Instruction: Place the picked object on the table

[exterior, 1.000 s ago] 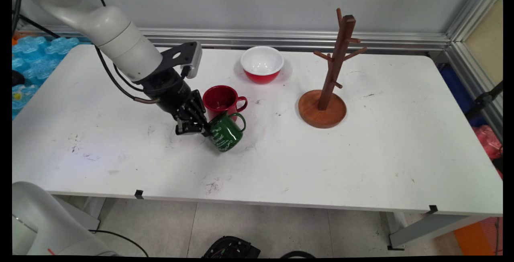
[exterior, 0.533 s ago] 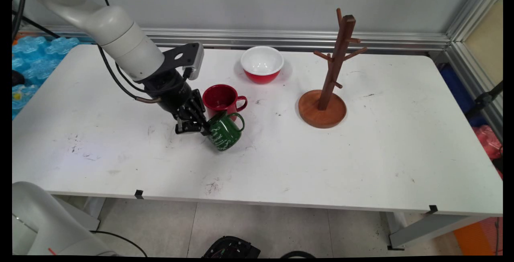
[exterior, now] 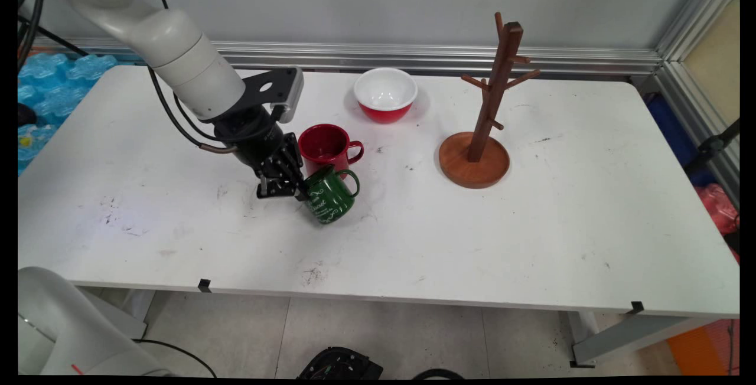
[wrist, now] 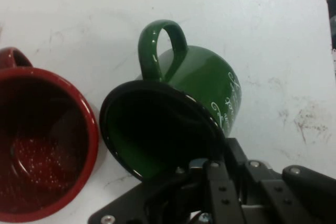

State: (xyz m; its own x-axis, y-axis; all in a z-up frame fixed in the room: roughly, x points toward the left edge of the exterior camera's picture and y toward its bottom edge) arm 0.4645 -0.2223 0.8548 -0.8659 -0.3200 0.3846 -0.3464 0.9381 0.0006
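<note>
My gripper (exterior: 298, 187) is shut on the rim of a green mug (exterior: 329, 195) with white lettering, holding it tilted just above the white table (exterior: 413, 225). In the hand view the green mug (wrist: 205, 85) shows its dark inside and its handle pointing up, with my gripper (wrist: 202, 169) pinching the rim's near edge. A red mug (exterior: 323, 144) stands upright right behind it, almost touching; it appears at the left as the red mug (wrist: 37, 145) in the hand view.
A red bowl (exterior: 385, 94) with a white inside sits at the back of the table. A wooden mug tree (exterior: 484, 107) on a round base stands to the right. Blue water-bottle packs (exterior: 47, 87) lie beyond the table's left edge.
The green mug is still tilted in my grip, in nearly the same place. The hand has stayed at about the same height. The red mug has not moved.
</note>
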